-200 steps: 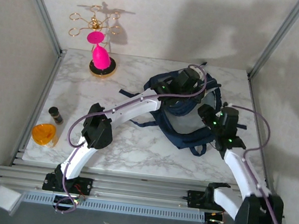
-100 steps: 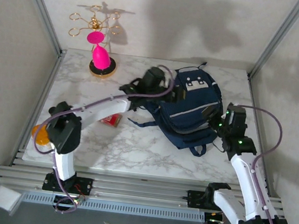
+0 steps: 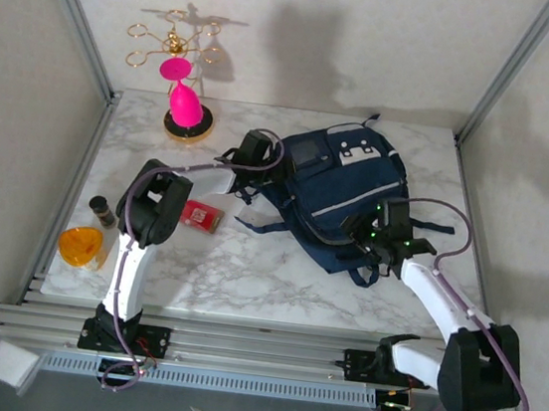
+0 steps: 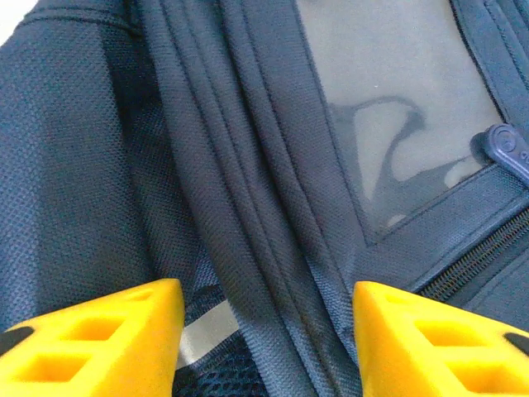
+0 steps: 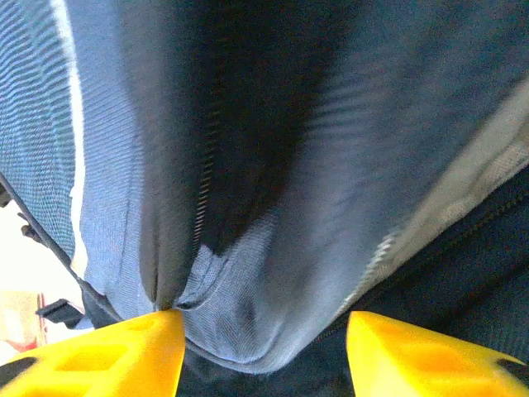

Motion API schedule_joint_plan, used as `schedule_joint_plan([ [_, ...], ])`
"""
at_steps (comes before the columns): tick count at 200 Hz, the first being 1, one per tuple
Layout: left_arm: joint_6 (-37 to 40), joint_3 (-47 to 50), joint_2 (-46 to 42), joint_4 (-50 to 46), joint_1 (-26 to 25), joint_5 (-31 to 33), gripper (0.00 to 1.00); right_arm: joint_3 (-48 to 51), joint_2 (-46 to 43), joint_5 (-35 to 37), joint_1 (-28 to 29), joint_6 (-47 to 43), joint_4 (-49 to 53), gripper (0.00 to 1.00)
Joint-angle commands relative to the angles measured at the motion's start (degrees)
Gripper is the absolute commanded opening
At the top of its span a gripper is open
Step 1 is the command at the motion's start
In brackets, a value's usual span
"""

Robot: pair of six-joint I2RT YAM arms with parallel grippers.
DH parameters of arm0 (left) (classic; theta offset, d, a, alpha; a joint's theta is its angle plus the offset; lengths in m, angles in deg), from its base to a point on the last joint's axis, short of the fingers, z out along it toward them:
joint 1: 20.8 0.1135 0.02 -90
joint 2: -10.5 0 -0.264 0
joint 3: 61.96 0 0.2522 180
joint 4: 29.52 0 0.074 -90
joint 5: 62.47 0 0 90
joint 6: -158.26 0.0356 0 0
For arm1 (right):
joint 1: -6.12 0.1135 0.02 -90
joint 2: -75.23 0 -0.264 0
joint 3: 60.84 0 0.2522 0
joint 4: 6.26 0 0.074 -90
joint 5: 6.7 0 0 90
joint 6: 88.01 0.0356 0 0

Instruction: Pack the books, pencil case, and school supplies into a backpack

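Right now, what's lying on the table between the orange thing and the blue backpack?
A flat red box lies on the marble table between the orange piece and the backpack, seen from the top view.

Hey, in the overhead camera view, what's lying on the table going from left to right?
orange piece → small dark jar → red box → backpack
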State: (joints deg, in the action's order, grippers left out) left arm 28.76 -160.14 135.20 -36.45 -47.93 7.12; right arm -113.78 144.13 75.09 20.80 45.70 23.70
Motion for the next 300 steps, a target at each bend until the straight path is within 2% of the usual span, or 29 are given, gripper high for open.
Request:
schedule_joint_plan([
  [1,-1.86,1.28,-1.04,1.88,-0.85,-0.86,0.51,-1.76,3.44,-2.41,-4.18,-4.28,-8.04,0.52],
  [58,-6.39,12.13,-6.29,7.4,-6.06,-0.32,0.49,-15.62,14.46,-6.14,-10.96,-13.55,-5.55,0.51],
  [72,-6.9,12.43,-7.48,7.63,-6.92,-0.04,0.49,-18.47,14.57,-2.48,-10.81,-14.04,-0.56,0.55],
  [90,-7.59,13.26,-9.87,8.52,-6.97,0.7,0.49,-18.58,10.59,2.94,-9.97,-14.08,4.01,0.6],
  [121,-5.83,13.67,-13.95,5.81,-6.1,3.68,0.51,-19.73,5.52,12.57,-6.29,-13.71,13.48,0.67],
  [144,-5.57,15.42,-16.5,5.55,-5.41,4.52,0.51,-20.18,5.4,15.94,2.63,-10.39,15.4,0.67],
  [172,-5.6,19.01,-20.09,6.39,-4.89,6.63,0.52,-22.82,13.31,17.41,13.96,-4.58,12.32,0.63],
  [192,-5.58,21.14,-22.39,6.45,-4.42,7.19,0.53,-27.89,21.18,19.63,18.39,-2.23,11.77,0.6],
  [234,-4.8,24.16,-25.51,6.42,-4.41,9.2,0.54,-32.76,31.35,20.8,20.22,1.4,8.85,0.53],
  [280,-4.26,25.01,-25.72,6.96,-4.33,8.11,0.55,-28.39,31.91,19.31,19.78,3.65,2.78,0.43],
  [300,-4.42,24.84,-25.17,7.23,-4.33,7.95,0.55,-25.84,31.75,16.23,18.66,4.06,-1.74,0.39],
])
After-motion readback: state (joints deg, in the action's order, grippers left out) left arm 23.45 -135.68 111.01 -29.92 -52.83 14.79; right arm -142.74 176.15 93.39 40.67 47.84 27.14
